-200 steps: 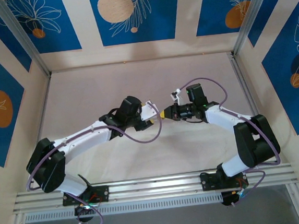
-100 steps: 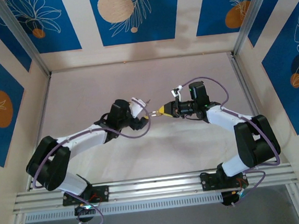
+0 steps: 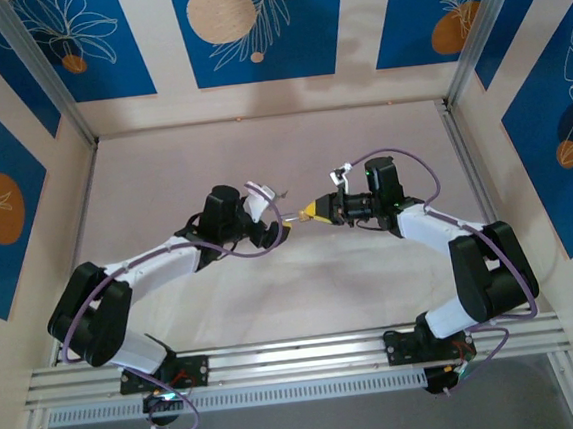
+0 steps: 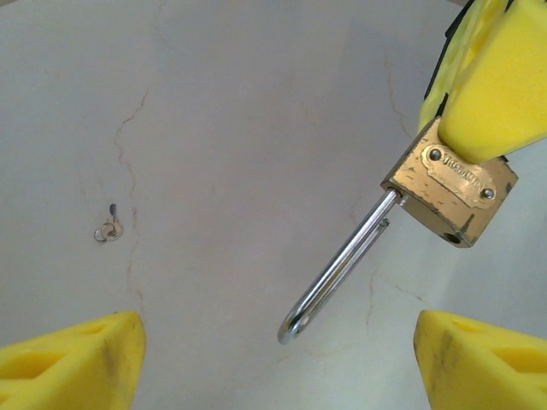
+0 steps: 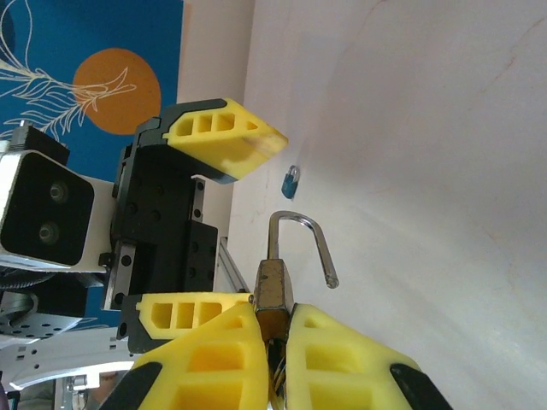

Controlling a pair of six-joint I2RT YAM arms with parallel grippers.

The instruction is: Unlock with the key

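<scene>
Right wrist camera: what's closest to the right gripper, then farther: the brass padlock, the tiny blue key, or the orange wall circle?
1. Brass padlock: clamped in the right gripper.
2. Tiny blue-headed key: lying on the table, a bit beyond.
3. Orange wall circle: upper left, farthest.

- Brass padlock [image 4: 450, 190], silver shackle [image 4: 338, 273].
- Blue key [image 5: 291, 182].
- Yellow pads [image 4: 504, 85].
- Pale, faintly cracked table [image 4: 256, 111].
- Blue panels [image 3: 293, 53] at 12 o'clock: orange discs, white leaf outlines.
</scene>
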